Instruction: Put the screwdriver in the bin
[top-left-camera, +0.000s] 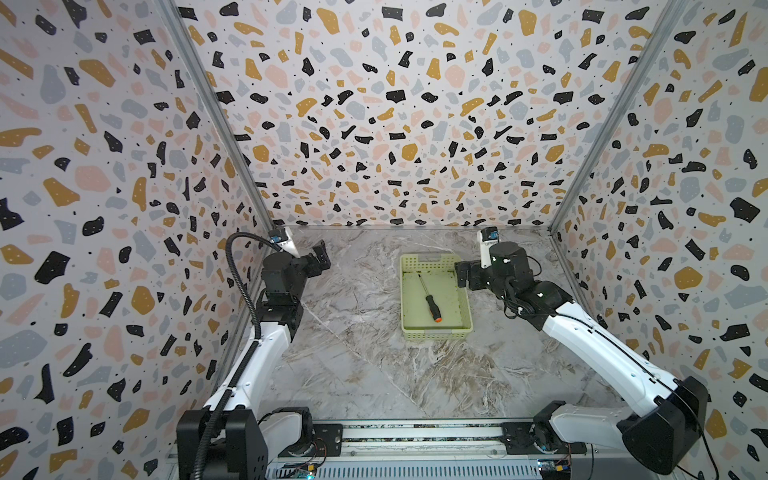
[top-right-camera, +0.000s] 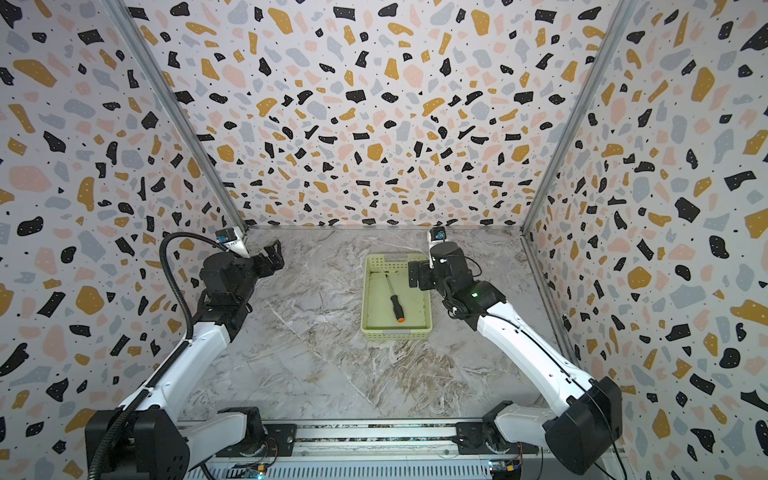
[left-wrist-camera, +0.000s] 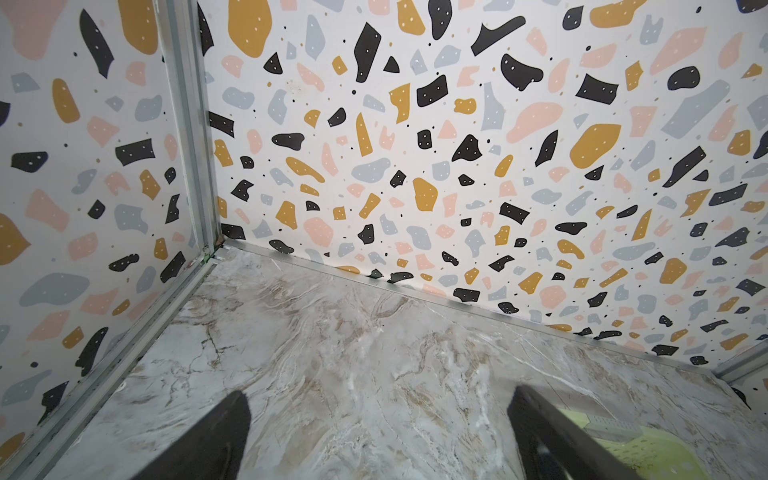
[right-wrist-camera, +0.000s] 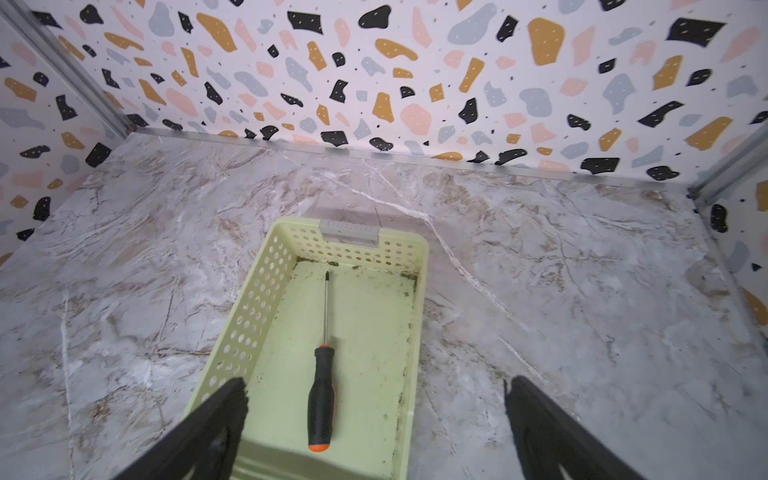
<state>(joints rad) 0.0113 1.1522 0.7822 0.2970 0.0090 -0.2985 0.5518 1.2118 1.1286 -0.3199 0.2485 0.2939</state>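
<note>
The screwdriver (top-left-camera: 430, 300) (top-right-camera: 395, 300) lies flat on the floor of the bin (top-left-camera: 436, 334) (top-right-camera: 395, 332), shaft pointing to the back wall and orange butt toward the front. In the right wrist view the screwdriver (right-wrist-camera: 322, 390) rests loose inside the pale yellow-green bin (right-wrist-camera: 257, 307), touched by nothing. My right gripper (top-left-camera: 462, 274) (top-right-camera: 413, 274) (right-wrist-camera: 375, 386) hovers open over the bin's right rim, with nothing between its fingers. My left gripper (top-left-camera: 321, 255) (top-right-camera: 272, 257) (left-wrist-camera: 378, 403) is open and empty near the back left corner, well away from the bin (left-wrist-camera: 615, 449).
Patterned walls enclose the marble tabletop (top-left-camera: 374, 374) on the left, back and right, with metal corner posts (top-left-camera: 249, 187). A rail with the arm bases (top-left-camera: 415, 436) runs along the front edge. Bare tabletop lies between the bin and the front rail.
</note>
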